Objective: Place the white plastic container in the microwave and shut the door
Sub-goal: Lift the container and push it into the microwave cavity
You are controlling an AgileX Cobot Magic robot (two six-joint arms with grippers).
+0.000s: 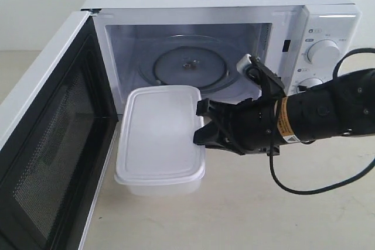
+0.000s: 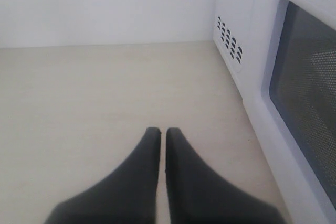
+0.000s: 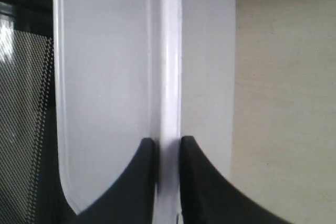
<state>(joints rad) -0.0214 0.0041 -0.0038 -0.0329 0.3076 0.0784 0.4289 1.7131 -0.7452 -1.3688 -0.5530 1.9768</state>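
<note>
The white plastic container (image 1: 159, 139) hangs just in front of the open microwave (image 1: 234, 16), its far end near the cavity's sill. My right gripper (image 1: 202, 126) is shut on the rim of its right side; in the right wrist view the fingers (image 3: 144, 171) pinch the container's (image 3: 105, 77) rim. The door (image 1: 50, 139) stands swung wide open on the left, and its mesh window (image 2: 310, 93) shows in the left wrist view. The glass turntable (image 1: 188, 65) lies bare inside. My left gripper (image 2: 163, 132) is shut on nothing, well above the counter beside the door's outer face.
Two round knobs (image 1: 322, 52) sit on the microwave's panel behind my right arm. A black cable (image 1: 316, 188) loops below that arm over the beige counter (image 1: 263, 215). Vent slots (image 2: 230, 40) mark the microwave's side wall near my left gripper.
</note>
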